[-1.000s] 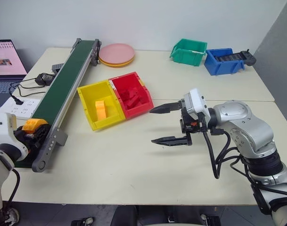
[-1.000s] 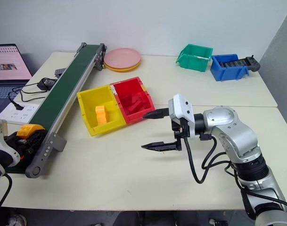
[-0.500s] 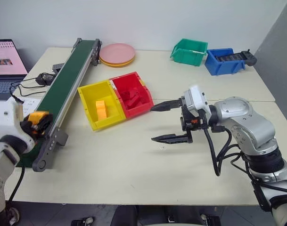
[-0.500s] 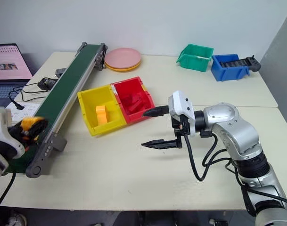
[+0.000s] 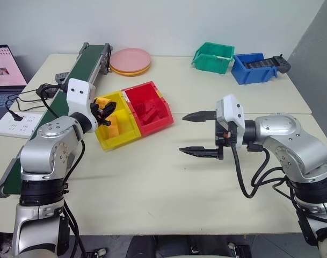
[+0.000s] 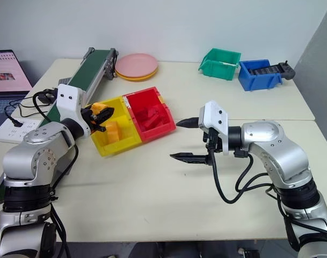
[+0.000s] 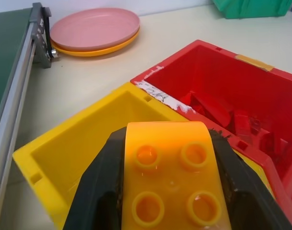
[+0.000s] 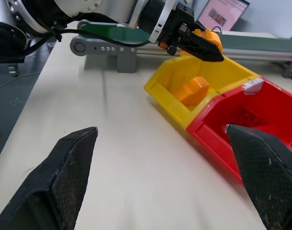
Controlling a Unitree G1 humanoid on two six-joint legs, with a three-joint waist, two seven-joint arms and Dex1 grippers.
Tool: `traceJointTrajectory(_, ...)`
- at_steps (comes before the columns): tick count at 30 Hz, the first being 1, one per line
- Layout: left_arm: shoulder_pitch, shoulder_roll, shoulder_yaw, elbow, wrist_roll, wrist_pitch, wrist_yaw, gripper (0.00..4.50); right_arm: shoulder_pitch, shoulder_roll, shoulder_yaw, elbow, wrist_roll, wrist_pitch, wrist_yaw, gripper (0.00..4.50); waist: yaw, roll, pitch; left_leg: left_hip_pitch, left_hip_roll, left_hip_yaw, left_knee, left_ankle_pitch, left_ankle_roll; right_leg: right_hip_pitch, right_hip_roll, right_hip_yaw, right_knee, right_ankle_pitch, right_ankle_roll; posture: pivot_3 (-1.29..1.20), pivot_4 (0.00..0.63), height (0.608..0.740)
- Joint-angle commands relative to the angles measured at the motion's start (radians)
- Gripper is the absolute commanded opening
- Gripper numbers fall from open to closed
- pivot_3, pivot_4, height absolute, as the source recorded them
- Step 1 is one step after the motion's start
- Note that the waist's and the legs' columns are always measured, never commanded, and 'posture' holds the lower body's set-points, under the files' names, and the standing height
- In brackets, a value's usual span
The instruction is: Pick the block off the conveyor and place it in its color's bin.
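Left eye view: left gripper (image 5: 103, 110) fingers clamped on the block (image 5: 102, 101), a small yellow-orange studded brick, held above the near-left part of the bin (image 5: 101, 138), the yellow tray joined to a red tray (image 5: 152, 87) mid-table. A taller yellow-orange brick stack (image 5: 114, 124) stands inside the bin. Right gripper (image 5: 198, 133) fingers wide apart, holding nothing, over bare table (image 5: 152, 183) toward the right edge. The conveyor (image 5: 88, 58) runs along the table's left edge, its near part hidden behind the left arm.

Left wrist view: four studs on the block's top, black fingers (image 7: 100, 191) pressed on both sides; bin floor below mostly hidden by the block.

Right wrist view: both fingers spread, cut off by the frame; red tray contents hard to make out.
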Motion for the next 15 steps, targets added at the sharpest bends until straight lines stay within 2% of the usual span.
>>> traceJointTrajectory(1,-0.025,0.000,0.006,0.003,0.024,-0.042,-0.024,1.55,0.001,0.001,-0.062,-0.054,0.042,-0.006,-0.026,4.50,0.000,0.000,0.000,0.000,0.000,0.000,0.000,0.000,0.000,0.000,0.000,0.000,0.000,0.000,0.000,0.00,0.150,0.740)
traceJointTrajectory(2,-0.026,-0.003,0.006,0.005,0.027,-0.044,-0.024,1.55,0.000,0.003,-0.070,-0.056,0.049,-0.008,-0.029,4.50,0.000,0.000,0.000,0.000,0.000,0.000,0.000,0.000,0.000,0.000,0.000,0.000,0.001,0.000,0.000,0.00,0.150,0.740)
traceJointTrajectory(3,-0.026,-0.006,0.006,0.006,0.030,-0.046,-0.025,2.25,0.000,0.004,-0.074,-0.057,0.054,-0.009,-0.032,4.50,0.000,0.000,0.000,0.000,0.000,-0.001,0.001,0.000,0.000,0.000,0.000,-0.001,0.001,0.000,0.000,0.00,0.150,0.740)
traceJointTrajectory(13,-0.024,-0.012,0.012,-0.048,0.049,-0.037,-0.029,4.02,-0.006,0.007,-0.054,-0.043,0.041,-0.035,-0.040,4.50,0.001,0.000,0.000,0.001,0.000,-0.001,0.001,0.000,0.000,0.001,0.000,-0.001,0.001,0.000,0.000,0.00,0.150,0.740)
traceJointTrajectory(15,0.007,0.005,0.018,-0.104,0.055,-0.028,-0.036,4.02,-0.002,0.008,-0.055,-0.043,0.039,-0.043,-0.041,4.50,0.000,0.000,0.000,0.001,0.000,-0.001,0.001,0.000,0.000,0.001,0.000,-0.001,0.001,0.000,0.000,0.00,0.150,0.740)
